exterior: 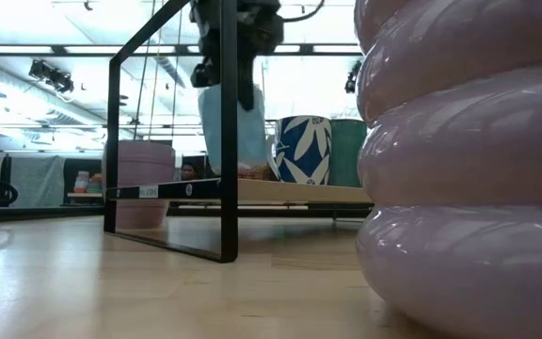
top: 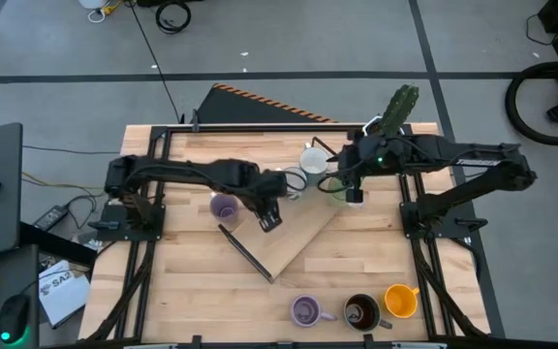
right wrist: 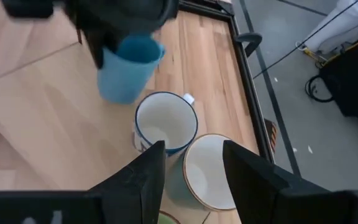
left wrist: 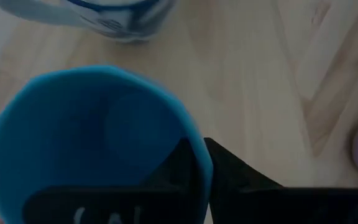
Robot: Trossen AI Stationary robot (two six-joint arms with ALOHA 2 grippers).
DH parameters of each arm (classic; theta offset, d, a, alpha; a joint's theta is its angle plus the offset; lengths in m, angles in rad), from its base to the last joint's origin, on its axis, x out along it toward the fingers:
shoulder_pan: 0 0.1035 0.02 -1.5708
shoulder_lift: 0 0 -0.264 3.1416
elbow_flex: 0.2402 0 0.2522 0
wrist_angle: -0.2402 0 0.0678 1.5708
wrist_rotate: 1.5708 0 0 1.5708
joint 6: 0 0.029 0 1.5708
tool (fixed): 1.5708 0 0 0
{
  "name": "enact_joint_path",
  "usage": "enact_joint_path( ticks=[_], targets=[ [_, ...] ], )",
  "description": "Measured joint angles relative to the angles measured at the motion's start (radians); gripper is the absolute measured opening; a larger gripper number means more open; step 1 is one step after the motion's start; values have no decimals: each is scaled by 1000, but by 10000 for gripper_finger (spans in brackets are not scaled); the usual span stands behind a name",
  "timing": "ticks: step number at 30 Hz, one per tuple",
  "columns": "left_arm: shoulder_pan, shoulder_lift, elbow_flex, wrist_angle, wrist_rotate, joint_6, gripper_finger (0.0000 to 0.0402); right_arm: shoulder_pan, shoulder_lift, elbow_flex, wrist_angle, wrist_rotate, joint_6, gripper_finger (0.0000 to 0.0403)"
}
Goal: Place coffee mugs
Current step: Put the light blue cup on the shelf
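We've got the left gripper (left wrist: pixel 201 177) pinching the rim of the blue mug (left wrist: pixel 92 143), held up off the wooden table (top: pixel 356 262) right by the white-and-blue mug (right wrist: pixel 165 122). The right gripper (right wrist: pixel 194 180) hangs above that mug cluster with its fingers spread, holding nothing. A lavender mug (top: pixel 305 310), dark brown mug (top: pixel 361 311) and orange mug (top: pixel 400 301) sit in a row at the near edge.

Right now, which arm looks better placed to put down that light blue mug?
The left: its gripper already pinches the light blue mug's rim. The right gripper hangs open above two white mugs.
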Motion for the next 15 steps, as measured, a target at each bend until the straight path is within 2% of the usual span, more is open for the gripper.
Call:
enact_joint_path(
  ticks=[5,11,15],
  targets=[
    [-29,60,19,-1,-4,-54,28,0,-15,-14,1,-51,0,167],
    [-35,96,21,-2,-80,-76,28,0,-14,-37,1,-55,-14,167],
    [-32,109,22,16,-86,-88,34,1,-14,-38,2,-71,-17,167]
  ],
)
